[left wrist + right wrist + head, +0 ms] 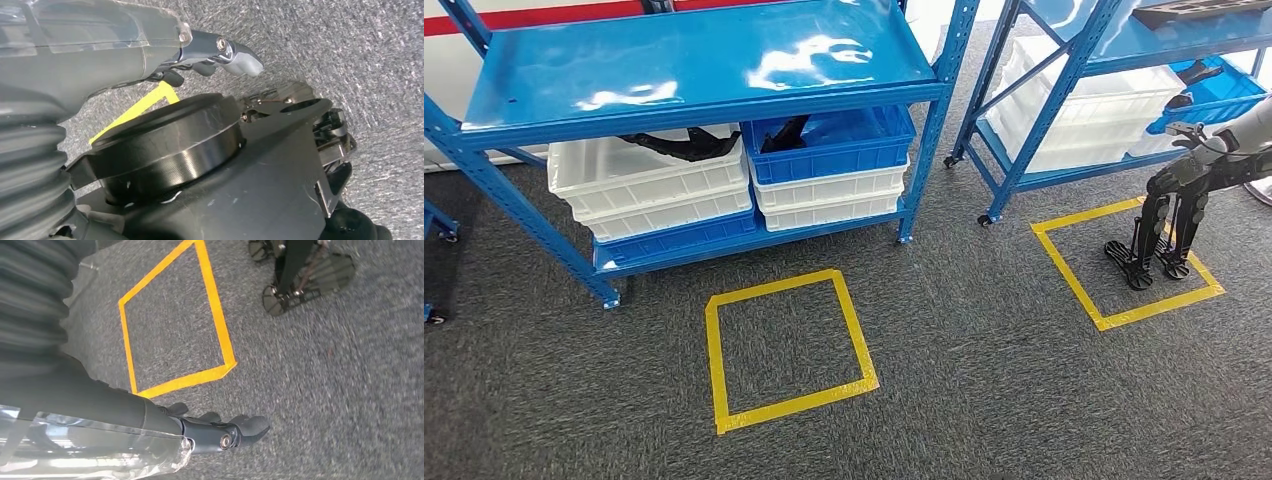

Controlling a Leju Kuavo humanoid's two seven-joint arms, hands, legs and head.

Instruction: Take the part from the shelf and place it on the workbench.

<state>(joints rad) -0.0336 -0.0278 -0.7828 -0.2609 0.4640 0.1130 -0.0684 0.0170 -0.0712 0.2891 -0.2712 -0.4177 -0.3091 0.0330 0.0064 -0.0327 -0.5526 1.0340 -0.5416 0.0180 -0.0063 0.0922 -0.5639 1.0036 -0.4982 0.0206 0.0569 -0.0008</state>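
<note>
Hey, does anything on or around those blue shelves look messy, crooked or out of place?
Mostly tidy. The one oddity: black parts stick out over the rims of the white bin and the blue bin rather than lying inside. The bin stacks sit square, and nothing looks spilled.

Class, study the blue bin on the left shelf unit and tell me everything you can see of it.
The blue bin is a glossy, plastic-looking crate with a ribbed rim. It sits upright on top of two stacked white bins, under the blue shelf board, beside another white stack. A dark black part leans inside it, poking above the rim. No hand touches it.
</note>
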